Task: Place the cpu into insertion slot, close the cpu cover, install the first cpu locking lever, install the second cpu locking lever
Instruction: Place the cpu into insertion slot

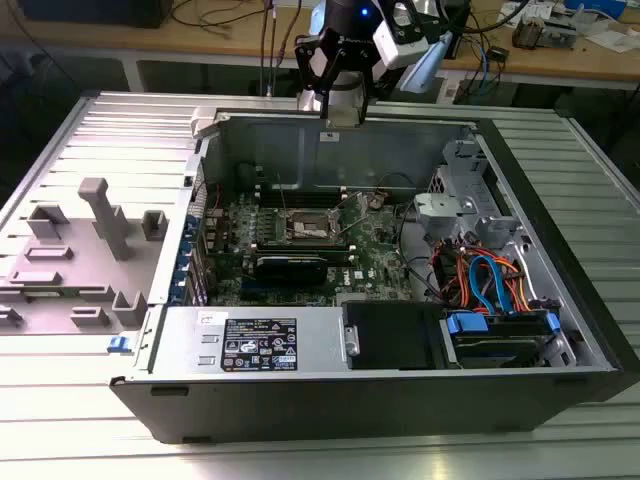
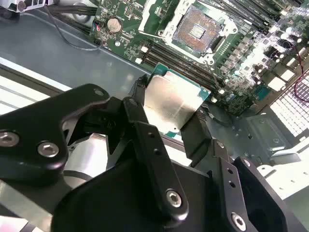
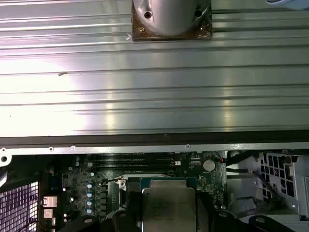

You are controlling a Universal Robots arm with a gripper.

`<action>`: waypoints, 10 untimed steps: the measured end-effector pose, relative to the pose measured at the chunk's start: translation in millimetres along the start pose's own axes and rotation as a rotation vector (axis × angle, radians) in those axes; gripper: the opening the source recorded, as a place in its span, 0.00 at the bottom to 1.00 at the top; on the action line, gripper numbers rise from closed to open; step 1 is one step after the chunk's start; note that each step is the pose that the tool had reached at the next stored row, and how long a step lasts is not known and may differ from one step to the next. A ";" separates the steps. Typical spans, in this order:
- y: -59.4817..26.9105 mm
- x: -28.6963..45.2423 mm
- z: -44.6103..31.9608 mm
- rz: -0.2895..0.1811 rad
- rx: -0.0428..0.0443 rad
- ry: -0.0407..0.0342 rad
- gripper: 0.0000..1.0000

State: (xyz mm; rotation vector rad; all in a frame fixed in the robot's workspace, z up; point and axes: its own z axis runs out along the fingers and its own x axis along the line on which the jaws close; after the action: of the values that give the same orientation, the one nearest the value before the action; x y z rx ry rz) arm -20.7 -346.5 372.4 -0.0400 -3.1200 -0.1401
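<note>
cpu (image 2: 170, 94) pinched betw. gripper (image 2: 169, 110) fingers, up over case (image 1: 400, 395) rim; slot (image 2: 198, 29) bare, well apart from it.

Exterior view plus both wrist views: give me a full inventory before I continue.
cpu: one, silver-grey, between the gripper's fingers
insertion slot: one, dark centre, silver rim, on the board, empty
board: one, green, inside the case
memory slots: several, black, beside the insertion slot
coin battery: one, silver, on the board
cables: several, orange and blue, exterior view's right
case: one, black, open
fixtures: several, grey, exterior view's left
gripper: one, black, shut on the cpu
</note>
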 end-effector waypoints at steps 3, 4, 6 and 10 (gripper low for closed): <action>0.0 0.0 0.0 0.000 0.0000 0.0000 0.54; -0.1 0.0 0.0 0.000 0.0000 0.0000 0.54; -0.6 0.0 -0.1 0.000 0.0001 0.0000 0.54; -3.1 -0.1 -0.3 0.000 0.0000 0.0000 0.54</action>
State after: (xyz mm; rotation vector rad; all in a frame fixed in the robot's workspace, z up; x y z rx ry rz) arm -20.7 -349.6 372.4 -0.0400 -3.1200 -0.1401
